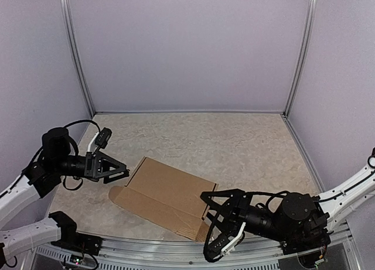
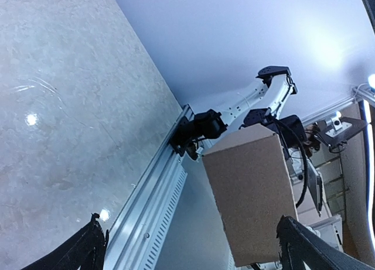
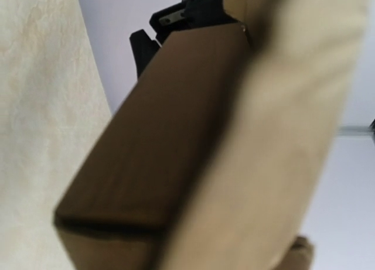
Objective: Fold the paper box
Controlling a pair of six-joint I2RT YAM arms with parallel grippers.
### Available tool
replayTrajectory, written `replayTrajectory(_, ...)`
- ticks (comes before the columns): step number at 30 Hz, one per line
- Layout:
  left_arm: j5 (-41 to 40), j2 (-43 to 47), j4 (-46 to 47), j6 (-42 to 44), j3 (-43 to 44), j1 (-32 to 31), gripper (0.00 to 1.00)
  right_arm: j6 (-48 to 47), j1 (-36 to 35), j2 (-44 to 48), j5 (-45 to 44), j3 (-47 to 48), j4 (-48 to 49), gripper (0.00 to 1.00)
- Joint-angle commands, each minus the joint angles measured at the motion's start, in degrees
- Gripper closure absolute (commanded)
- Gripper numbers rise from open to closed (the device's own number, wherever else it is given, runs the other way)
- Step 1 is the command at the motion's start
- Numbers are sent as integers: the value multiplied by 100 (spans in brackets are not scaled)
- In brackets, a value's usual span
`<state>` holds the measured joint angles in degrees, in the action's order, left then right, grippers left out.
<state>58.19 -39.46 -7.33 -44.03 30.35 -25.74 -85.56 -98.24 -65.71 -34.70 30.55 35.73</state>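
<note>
Nearest the rail (image 1: 146, 246), the right gripper (image 1: 205, 216) is straddling the right end of the paper box (image 1: 167, 194). Clamping or just bracketing, I can't tell, as its wrist camera is showing mostly blurred brown cardboard. The plain carton is near the front edge of the table (image 1: 246, 141), with bare surface stretching behind it. The left gripper (image 1: 125, 170) is hovering just beside the box's left end, jaws spread wide. Its wrist view is catching the box end-on, framed between the fingertips (image 2: 88, 246).
</note>
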Motion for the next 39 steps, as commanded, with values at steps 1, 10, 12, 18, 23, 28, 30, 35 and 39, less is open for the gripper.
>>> replayTrajectory(1, -703, 104, -1335, 1004, 437, 411, 1, 1705, 221, 496, 143, 307, -1323, 69)
replayTrajectory(10, -2473, 296, -2281, 1654, 1232, 665, 1, 4298, 1295, 999, 1579, 706, -3115, 71)
replayTrajectory(12, -2825, 381, -2194, 1710, 1287, 664, 1, 4784, 1538, 1016, 1896, 673, -3236, 72)
replayTrajectory(18, -2432, 520, -1780, 1926, 1288, 618, 1, 6159, 2363, 1072, 3095, 431, -3152, 74)
replayTrajectory(23, -2728, 803, -1303, 1820, 909, 585, 1, 7325, 3135, 985, 4250, 197, -2848, 78)
replayTrajectory(28, -3289, 654, -1142, 2011, 862, -5, 5, 8125, 3804, 606, 5510, -85, -2298, 77)
replayTrajectory(30, -3555, 538, -1157, 2146, 918, -382, 5, 8449, 4068, 407, 6044, -169, -1967, 77)
replayTrajectory(35, -4285, -182, -1210, 2324, 1085, -1327, 6, 9007, 4492, -107, 7052, -334, -1333, 77)
replayTrajectory(39, -4791, -848, -1387, 2437, 1229, -1743, 8, 9179, 4641, -390, 7371, -443, -990, 77)
